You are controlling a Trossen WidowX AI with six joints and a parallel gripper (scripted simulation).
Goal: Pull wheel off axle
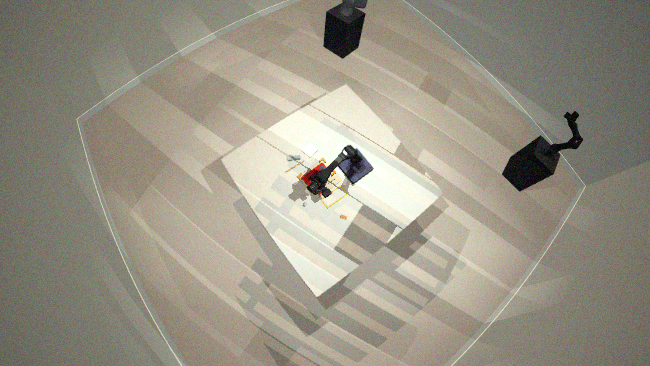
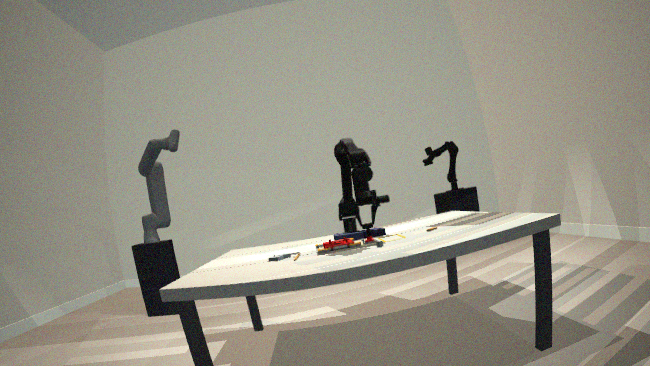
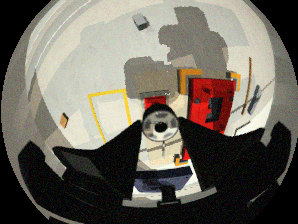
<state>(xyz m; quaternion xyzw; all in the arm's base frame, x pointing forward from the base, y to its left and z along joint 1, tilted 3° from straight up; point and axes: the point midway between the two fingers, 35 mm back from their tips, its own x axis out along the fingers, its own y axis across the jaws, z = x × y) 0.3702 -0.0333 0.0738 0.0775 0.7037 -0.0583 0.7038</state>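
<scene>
Wrist view: hand [image 3: 160, 137] clamped on the wheel [image 3: 160, 125], a grey disc with a dark centre hole, sitting between the two dark fingers and facing the camera. Wheel is held above the surface [image 3: 80, 63]; whether it touches anything beneath cannot be told. Yellow outlined marked area [image 3: 109, 115] lies just left of the wheel in this view, red base [image 3: 212, 104] just right of it; the wheel falls between the two, its left edge near the yellow line. Blue mount plate [image 3: 162, 183] shows below the wheel between the fingers. Exterior view: arm [image 2: 354, 185] stands folded over the red base [image 2: 338, 244], hand pointing down close over the surface [image 2: 280, 277]. Top view: hand [image 1: 319, 189] sits at the near edge of the red base [image 1: 313, 174], beside the yellow marked area [image 1: 334, 198]
</scene>
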